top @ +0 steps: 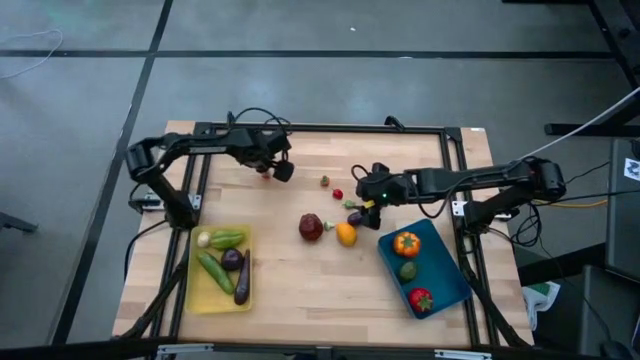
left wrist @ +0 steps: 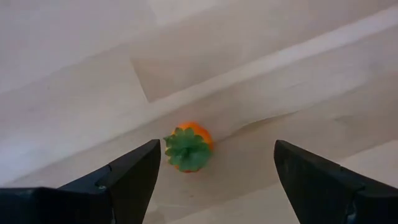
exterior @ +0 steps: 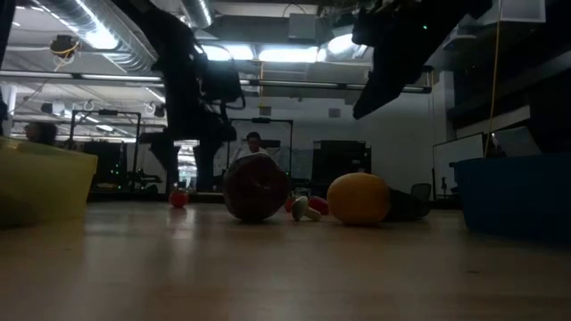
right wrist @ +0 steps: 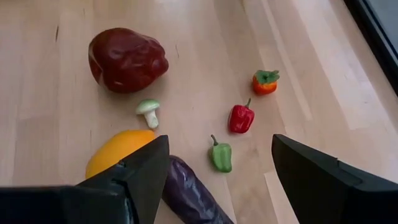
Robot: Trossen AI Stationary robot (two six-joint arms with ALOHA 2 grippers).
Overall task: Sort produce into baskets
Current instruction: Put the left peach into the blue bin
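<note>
Two baskets sit at the near end of the wooden desk: the yellow basket on the left holds a green cucumber, a green pepper, a small pale piece and two purple eggplants, while the blue basket on the right holds an orange pepper, an avocado and a red piece. The left hand hangs over the far left part of the desk with its fingers apart and nothing between them, directly above a small orange fruit with a green leafy cap that lies on the wood. The right hand hovers over the loose pile near the middle, its fingers also spread and empty. Beneath and ahead of it lie a dark red apple, a small white mushroom with a green cap, an orange, a purple eggplant just beside the orange, a little green pepper, a little red pepper and another small orange piece with a green top. In the low view the apple and the orange stand near each other at the desk's centre, with a person visible in the room far behind.
</note>
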